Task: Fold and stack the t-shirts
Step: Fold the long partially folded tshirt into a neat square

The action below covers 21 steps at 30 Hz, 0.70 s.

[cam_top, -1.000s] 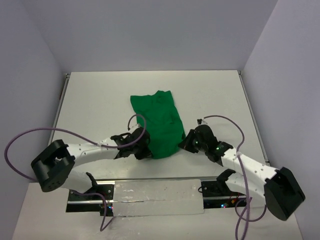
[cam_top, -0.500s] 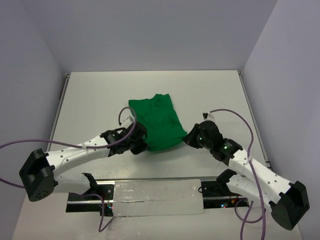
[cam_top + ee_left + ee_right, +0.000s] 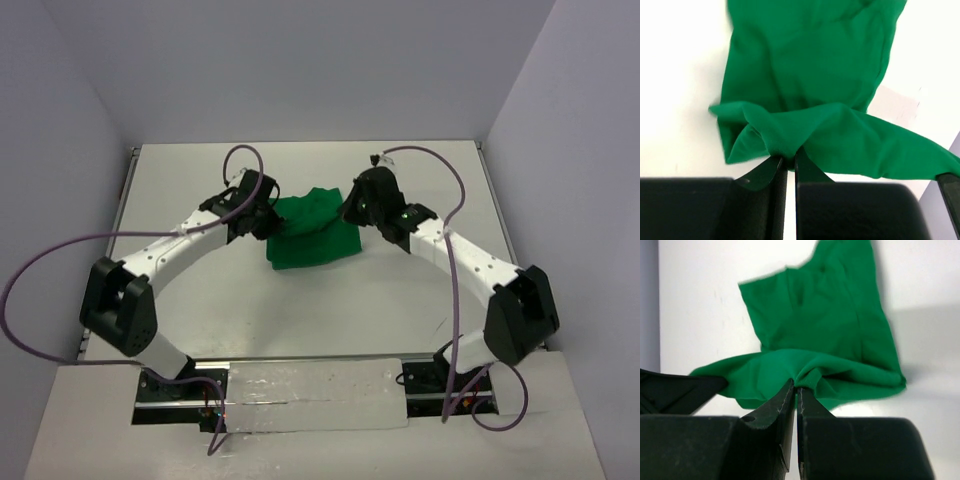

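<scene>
Both pincers are pinched tight on the green t-shirt. My left pincer bites a bunched edge on its left side, and my right pincer bites a gathered edge on its right (cloth strung between them, above the part lying flat). It sits at the far middle of the table, with white tabletop showing widely on the near side and on both flanks.

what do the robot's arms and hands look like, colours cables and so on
The left arm and right arm have white link shells with bulky black joint housings. A thin purple cable loops loosely along each. The left hand and right hand are black, with flat tapering fingers. No markings are legible.
</scene>
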Motion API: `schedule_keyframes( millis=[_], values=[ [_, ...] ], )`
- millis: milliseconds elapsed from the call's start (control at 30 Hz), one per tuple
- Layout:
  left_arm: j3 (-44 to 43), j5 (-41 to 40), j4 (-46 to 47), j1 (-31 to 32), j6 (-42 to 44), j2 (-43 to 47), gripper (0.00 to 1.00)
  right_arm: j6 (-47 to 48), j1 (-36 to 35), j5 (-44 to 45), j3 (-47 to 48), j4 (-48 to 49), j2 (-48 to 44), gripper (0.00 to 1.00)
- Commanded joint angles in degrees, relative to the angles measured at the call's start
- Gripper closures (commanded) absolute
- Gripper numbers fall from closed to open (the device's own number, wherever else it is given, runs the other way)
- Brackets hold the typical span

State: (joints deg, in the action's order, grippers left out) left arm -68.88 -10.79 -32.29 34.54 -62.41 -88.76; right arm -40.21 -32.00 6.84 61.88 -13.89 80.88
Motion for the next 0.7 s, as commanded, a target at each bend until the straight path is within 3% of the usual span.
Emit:
schedule_keyframes(
  millis=[0, 500, 567, 633, 667],
  values=[
    [-6.7, 4.0, 3.3, -5.6, 5.5, -6.5, 0.90, 2.6, 2.6, -0.8, 9.6, 2.9, 8.2, 0.91],
    [-25.7, 12.0, 6.6, -16.1, 11.1, -26.9, 0.90, 3.2, 9.7, -9.9, 35.4, -0.3, 35.8, 0.88],
    [-28.7, 12.6, 7.3, -17.1, 11.4, -30.5, 0.84, 3.0, 10.1, -10.5, 42.1, -1.6, 39.9, 0.79],
    [-37.5, 13.0, 7.2, -18.1, 12.8, -36.5, 0.57, 2.4, 11.0, -12.6, 50.5, -3.9, 46.8, 0.41],
    [-39.3, 13.1, 6.2, -18.5, 13.1, -39.0, 0.45, 2.2, 11.2, -13.0, 53.4, -5.1, 48.1, 0.34]
  ],
)
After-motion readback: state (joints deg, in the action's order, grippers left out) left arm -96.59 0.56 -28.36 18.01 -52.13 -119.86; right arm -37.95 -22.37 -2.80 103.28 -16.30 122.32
